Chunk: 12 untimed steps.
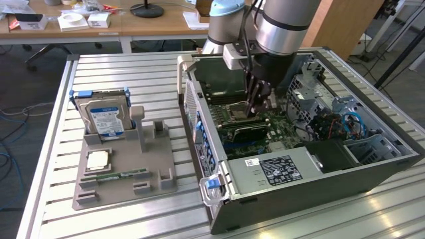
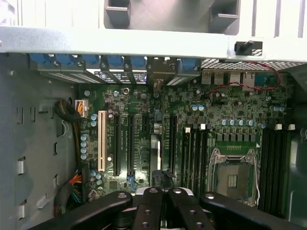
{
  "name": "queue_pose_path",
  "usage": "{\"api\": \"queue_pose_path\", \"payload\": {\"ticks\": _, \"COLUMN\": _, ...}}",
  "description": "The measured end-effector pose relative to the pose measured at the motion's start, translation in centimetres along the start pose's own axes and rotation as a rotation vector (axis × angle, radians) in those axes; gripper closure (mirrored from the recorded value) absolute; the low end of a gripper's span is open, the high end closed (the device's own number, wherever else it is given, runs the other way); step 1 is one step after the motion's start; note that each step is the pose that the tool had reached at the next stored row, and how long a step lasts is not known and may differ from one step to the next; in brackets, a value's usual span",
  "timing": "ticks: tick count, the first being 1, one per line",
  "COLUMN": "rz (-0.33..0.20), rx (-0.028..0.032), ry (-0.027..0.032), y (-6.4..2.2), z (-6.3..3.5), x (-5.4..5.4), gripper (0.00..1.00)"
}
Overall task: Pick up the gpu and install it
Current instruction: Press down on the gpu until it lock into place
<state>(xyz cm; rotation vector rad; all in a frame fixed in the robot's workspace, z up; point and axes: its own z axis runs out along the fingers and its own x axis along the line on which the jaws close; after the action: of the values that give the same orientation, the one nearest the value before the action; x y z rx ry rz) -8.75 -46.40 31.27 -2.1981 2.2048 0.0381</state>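
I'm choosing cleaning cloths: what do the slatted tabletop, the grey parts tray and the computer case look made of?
Slatted tabletop: probably aluminium, going by its pale, ribbed, softly reflective look.
Grey parts tray: matte grey with blocky moulded posts, likely plastic or a 3D print.
Open computer case: dull grey sheet metal, with folded edges and a perforated rear panel; probably steel.

GPU [image 1: 249, 131] seated on motherboard [image 1: 282, 130] inside case [image 1: 319, 186]; end effector [image 1: 256, 107] above it.

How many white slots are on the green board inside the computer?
1. The white slot sits beside the long black slots; the gripper covers part of the green board, so another may be hidden.
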Motion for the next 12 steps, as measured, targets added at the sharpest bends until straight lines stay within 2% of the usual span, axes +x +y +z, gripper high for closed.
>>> {"api": "queue_pose_path", "payload": {"ticks": 12, "rz": 0.000, "rx": -0.0001, "ry": 0.0000, "y": 0.01, "z": 1.66, "x": 0.1, "gripper": 0.90}}
